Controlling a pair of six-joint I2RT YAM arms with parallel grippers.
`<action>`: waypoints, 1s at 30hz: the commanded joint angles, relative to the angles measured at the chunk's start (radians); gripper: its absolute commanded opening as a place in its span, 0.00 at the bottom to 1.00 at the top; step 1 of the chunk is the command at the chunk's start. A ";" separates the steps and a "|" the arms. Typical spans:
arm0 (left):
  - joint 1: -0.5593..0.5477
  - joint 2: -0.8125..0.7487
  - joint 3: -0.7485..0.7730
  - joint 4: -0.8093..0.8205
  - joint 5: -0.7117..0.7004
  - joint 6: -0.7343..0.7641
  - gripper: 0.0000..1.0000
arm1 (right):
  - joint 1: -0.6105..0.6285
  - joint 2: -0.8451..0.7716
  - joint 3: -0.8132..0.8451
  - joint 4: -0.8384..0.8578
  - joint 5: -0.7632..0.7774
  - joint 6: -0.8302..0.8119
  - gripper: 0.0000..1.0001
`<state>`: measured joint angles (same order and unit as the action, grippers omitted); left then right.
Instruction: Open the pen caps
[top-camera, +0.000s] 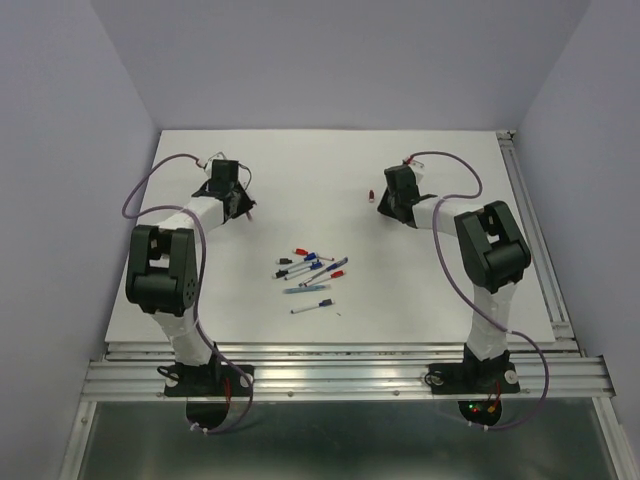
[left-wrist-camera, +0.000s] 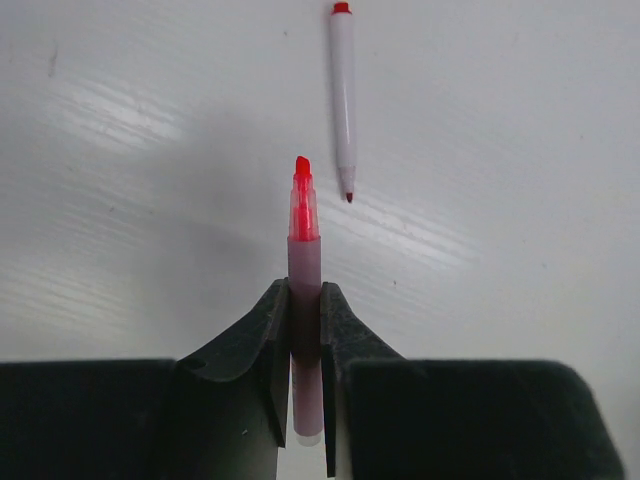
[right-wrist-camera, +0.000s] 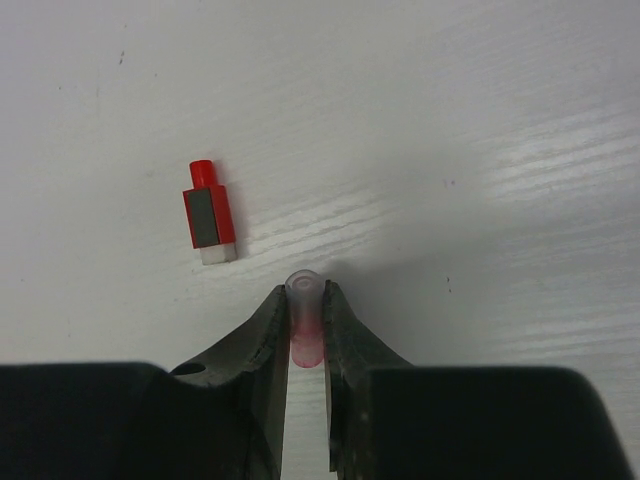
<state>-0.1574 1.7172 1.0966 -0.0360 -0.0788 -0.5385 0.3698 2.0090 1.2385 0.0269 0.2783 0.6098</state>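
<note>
White table (top-camera: 400, 290), lilac walls (top-camera: 60, 150): left gripper (left-wrist-camera: 305, 300) pinches red pen (left-wrist-camera: 303, 240), right gripper (right-wrist-camera: 304, 305) a cap (right-wrist-camera: 303, 285)

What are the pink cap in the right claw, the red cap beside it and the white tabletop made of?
Pink cap, in the right gripper: likely translucent plastic; light shows through its smooth wall. Red cap: probably opaque plastic, even colour with a grey panel. Tabletop: white board with faint grain lines and soft sheen, perhaps painted or laminated wood.
</note>
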 joint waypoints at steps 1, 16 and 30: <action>0.050 0.091 0.135 -0.038 0.001 0.017 0.00 | 0.000 0.016 0.036 -0.068 0.025 0.027 0.20; 0.094 0.338 0.396 -0.120 -0.022 0.066 0.07 | -0.003 -0.101 -0.051 -0.058 -0.082 0.030 0.46; 0.094 0.369 0.395 -0.150 0.016 0.023 0.34 | -0.003 -0.632 -0.450 -0.099 -0.108 0.042 0.80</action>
<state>-0.0700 2.0991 1.4818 -0.1555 -0.0795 -0.5121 0.3676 1.5120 0.8608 -0.0589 0.1684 0.6586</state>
